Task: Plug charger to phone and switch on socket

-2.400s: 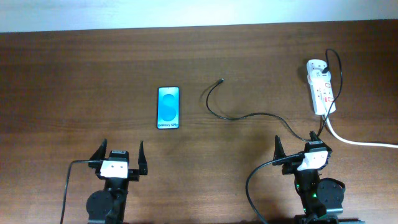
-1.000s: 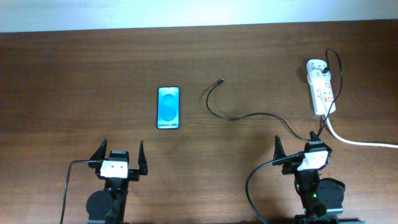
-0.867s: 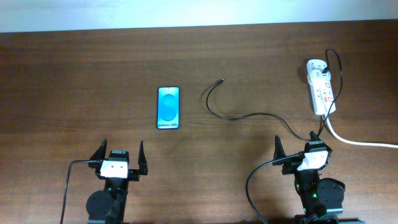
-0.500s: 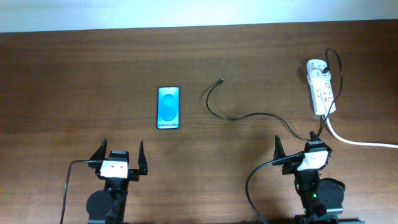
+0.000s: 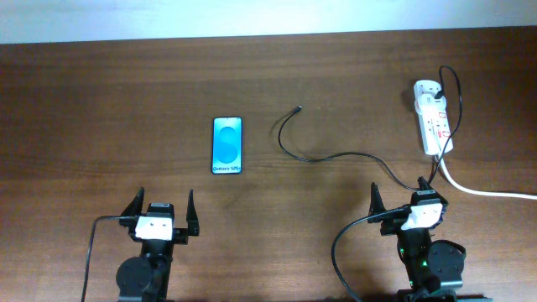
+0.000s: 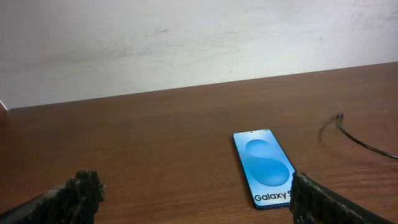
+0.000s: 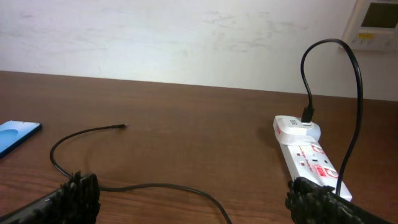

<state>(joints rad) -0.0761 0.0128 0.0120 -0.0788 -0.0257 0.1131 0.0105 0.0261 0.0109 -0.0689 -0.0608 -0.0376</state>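
Note:
The phone [image 5: 226,145] lies flat on the brown table, blue screen up; it also shows in the left wrist view [image 6: 265,168] and at the left edge of the right wrist view [image 7: 15,137]. The charger, a thin black cable [image 5: 336,156], runs from the socket [image 5: 434,117] to its loose plug tip [image 5: 299,107], which lies right of the phone and apart from it. The cable [image 7: 155,185] and socket [image 7: 308,152] show in the right wrist view. My left gripper [image 5: 161,207] is open and empty near the front edge, below the phone. My right gripper [image 5: 403,196] is open and empty, just in front of the socket.
A thick white cord [image 5: 487,191] leaves the socket toward the right edge. A white wall [image 6: 186,37] stands behind the table's far edge. A wall-mounted white device [image 7: 376,17] shows at top right.

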